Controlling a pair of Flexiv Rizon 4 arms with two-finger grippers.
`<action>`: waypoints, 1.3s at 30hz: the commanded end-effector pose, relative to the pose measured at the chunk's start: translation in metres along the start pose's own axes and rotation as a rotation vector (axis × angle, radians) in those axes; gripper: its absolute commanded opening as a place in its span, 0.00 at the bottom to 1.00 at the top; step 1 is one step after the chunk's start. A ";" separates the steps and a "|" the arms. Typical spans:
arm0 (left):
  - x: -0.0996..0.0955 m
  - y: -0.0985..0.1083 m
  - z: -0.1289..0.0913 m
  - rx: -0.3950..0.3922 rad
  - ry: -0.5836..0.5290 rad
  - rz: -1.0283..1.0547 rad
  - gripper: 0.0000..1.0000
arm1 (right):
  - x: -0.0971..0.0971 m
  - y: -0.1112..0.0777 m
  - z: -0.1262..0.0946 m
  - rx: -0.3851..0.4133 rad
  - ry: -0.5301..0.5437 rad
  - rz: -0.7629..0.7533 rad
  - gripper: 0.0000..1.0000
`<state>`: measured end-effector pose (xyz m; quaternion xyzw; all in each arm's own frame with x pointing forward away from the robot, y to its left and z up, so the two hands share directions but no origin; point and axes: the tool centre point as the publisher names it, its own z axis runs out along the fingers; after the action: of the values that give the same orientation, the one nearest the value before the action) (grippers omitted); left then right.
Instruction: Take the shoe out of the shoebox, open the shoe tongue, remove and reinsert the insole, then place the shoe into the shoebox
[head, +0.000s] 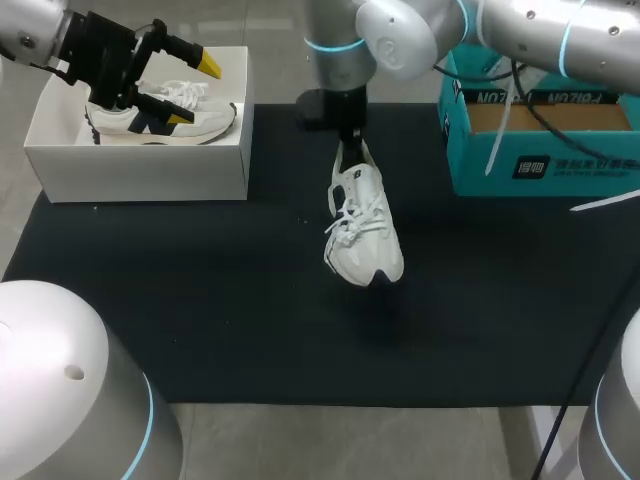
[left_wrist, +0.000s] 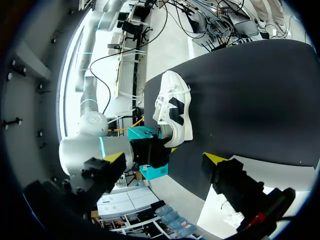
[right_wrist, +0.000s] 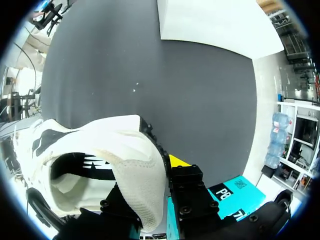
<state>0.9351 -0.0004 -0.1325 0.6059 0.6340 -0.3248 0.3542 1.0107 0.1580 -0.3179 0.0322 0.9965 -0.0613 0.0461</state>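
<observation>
A white shoe (head: 365, 228) hangs toe-down over the middle of the black mat, and my right gripper (head: 350, 148) is shut on its heel. In the right wrist view the shoe's heel wall (right_wrist: 142, 170) sits clamped between the two fingers, with the shoe's opening and insole beside it. The left wrist view shows the same shoe (left_wrist: 172, 110) ahead of my left gripper (left_wrist: 165, 159), which is open and holds nothing. That left gripper (head: 170, 75) hovers over the white shoebox (head: 140, 165) at the back left. A second white shoe (head: 165, 115) with navy marks lies inside the box.
A teal cardboard box (head: 540, 150) stands at the back right, partly on the black mat (head: 200, 290). My right arm crosses above it toward the middle. The right wrist view also takes in the white shoebox (right_wrist: 220, 22) and the teal box (right_wrist: 235, 192).
</observation>
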 end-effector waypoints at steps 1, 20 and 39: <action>0.000 0.000 0.000 0.000 0.002 0.000 1.00 | 0.007 -0.038 -0.085 -0.051 -0.060 -0.021 0.00; 0.000 0.000 0.000 0.000 0.002 0.000 1.00 | -0.006 -0.074 -0.208 -0.006 -0.107 -0.156 0.00; 0.000 0.000 0.000 0.000 0.002 0.000 1.00 | -0.007 -0.073 -0.210 -0.012 -0.138 -0.133 0.00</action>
<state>0.9350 -0.0005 -0.1325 0.6059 0.6340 -0.3249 0.3542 0.9945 0.1130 -0.1018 -0.0380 0.9913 -0.0617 0.1100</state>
